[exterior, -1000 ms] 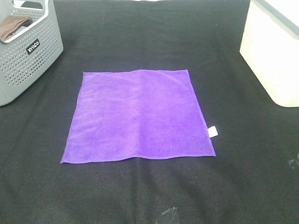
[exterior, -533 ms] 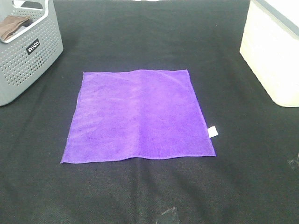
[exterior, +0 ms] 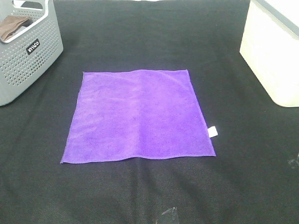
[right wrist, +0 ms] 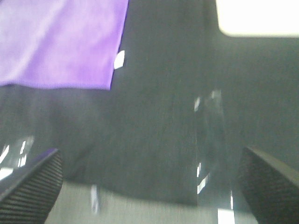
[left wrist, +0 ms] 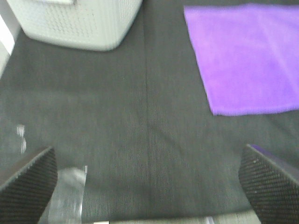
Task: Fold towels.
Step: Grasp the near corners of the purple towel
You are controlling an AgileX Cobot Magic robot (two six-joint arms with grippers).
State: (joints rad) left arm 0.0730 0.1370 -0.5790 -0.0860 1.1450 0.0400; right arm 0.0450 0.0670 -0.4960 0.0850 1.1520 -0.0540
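The purple towel point(exterior: 140, 114) lies flat and unfolded in the middle of the black tabletop, with its small white tag point(exterior: 212, 131) on the right edge. Neither gripper shows clearly in the exterior high view. In the left wrist view my left gripper point(left wrist: 149, 186) is open and empty, with its dark fingers point(left wrist: 28, 186) wide apart over bare cloth, short of the towel's corner point(left wrist: 247, 56). In the right wrist view my right gripper point(right wrist: 149, 184) is open and empty, short of the towel point(right wrist: 60, 42) and its tag point(right wrist: 119, 59).
A grey perforated basket point(exterior: 28, 51) holding a brown cloth point(exterior: 11, 25) stands at the back left. A white bin point(exterior: 273, 51) stands at the back right. Small shiny clear bits show at the front edge point(exterior: 168, 215) and right edge point(exterior: 294, 162).
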